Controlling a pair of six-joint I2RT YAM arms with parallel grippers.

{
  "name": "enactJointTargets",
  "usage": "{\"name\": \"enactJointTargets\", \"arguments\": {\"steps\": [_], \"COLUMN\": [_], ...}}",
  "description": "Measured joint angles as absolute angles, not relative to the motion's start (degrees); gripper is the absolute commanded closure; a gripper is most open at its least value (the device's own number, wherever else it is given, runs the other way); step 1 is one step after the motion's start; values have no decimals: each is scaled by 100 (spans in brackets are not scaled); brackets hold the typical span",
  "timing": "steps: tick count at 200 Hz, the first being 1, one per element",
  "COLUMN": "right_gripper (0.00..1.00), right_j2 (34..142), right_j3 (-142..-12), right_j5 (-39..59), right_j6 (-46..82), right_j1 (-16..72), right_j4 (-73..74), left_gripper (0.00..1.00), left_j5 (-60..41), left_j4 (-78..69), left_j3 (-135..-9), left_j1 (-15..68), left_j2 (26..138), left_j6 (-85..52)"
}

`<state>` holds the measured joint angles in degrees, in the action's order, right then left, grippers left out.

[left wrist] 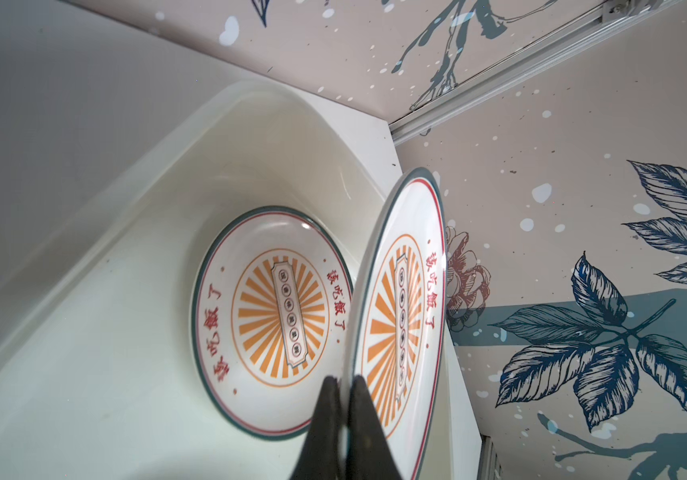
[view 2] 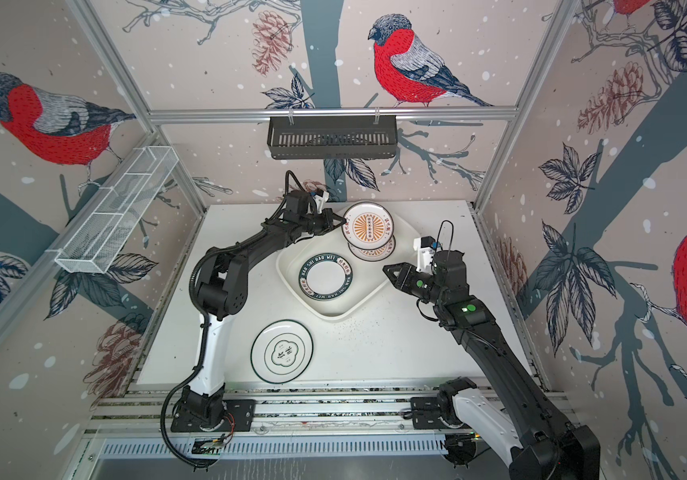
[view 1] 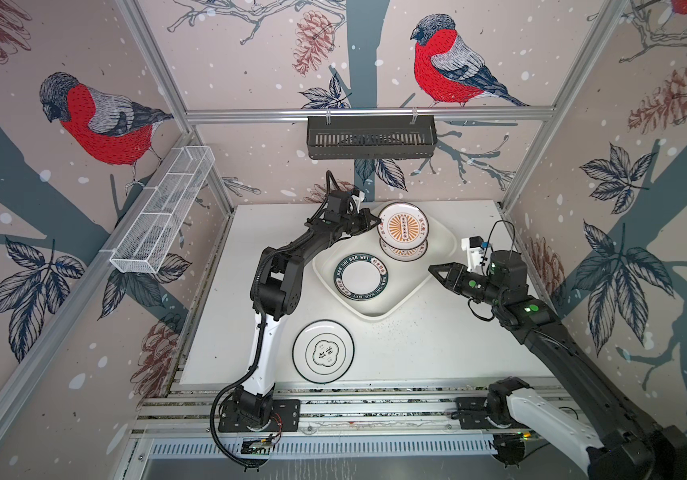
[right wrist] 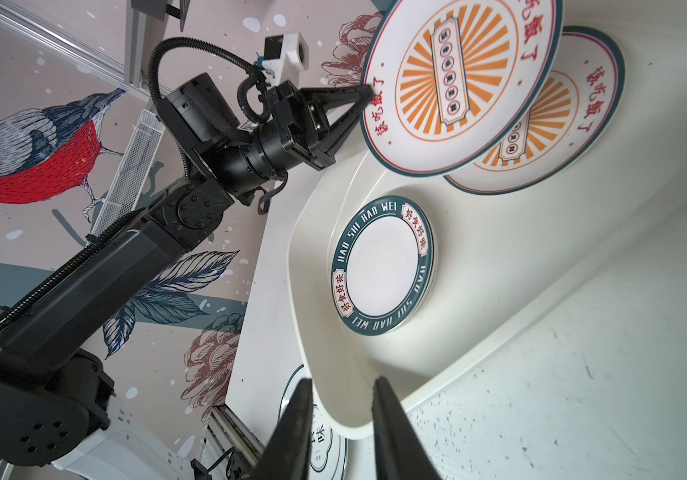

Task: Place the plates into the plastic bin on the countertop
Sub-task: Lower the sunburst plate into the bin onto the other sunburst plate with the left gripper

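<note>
The held sunburst plate [view 1: 402,222] is hanging tilted over the far end of the plastic bin [view 1: 404,284], with the left gripper [left wrist: 344,380] clamping its rim. Just beneath it, a second sunburst plate [view 1: 404,250] is lying in the bin, and the green-lettered plate [view 1: 360,276] is lying nearer. The black-rimmed plate [view 1: 323,351] is sitting on the countertop [view 1: 437,345], near-left of the bin. The right gripper [right wrist: 342,382] is hovering right of the bin, jaws apart and gripping nothing.

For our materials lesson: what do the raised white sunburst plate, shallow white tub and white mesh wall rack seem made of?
Raised white sunburst plate: glazed ceramic or melamine; glossy highlights, printed pattern. Shallow white tub: probably moulded plastic; smooth satin sheen, rounded corners. White mesh wall rack: likely painted metal wire; open grid.
</note>
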<state>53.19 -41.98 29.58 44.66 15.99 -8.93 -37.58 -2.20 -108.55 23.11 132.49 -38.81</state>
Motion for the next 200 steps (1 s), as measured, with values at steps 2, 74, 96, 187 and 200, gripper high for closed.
{"name": "enactJointTargets", "arguments": {"steps": [2,74,96,187,200], "right_gripper": [73,73,73,73,73], "right_j2": [5319,5304,5352,5371,5378], "right_j3": [-4193,-4029,-3983,-3863,-3850], "right_j5": [2954,2950,2952,2956,2958], "right_j6": [4466,4477,4477,4480,4480], "right_j1": [1599,1597,1597,1594,1594], "right_j4": [-893,-884,-867,-707,-681], "left_gripper": [100,100,100,100,100], "left_j5": [-3750,-3315,-3267,-3131,-3131], "left_j4": [-220,377,421,768,797], "left_j3": [-10881,-11264,-11299,-11646,-11664], "left_j1": [2316,2399,2421,2451,2451], "left_j2": [13266,13598,13633,13946,13996], "left_j6": [-3874,-3527,-3426,-3299,-3301]}}
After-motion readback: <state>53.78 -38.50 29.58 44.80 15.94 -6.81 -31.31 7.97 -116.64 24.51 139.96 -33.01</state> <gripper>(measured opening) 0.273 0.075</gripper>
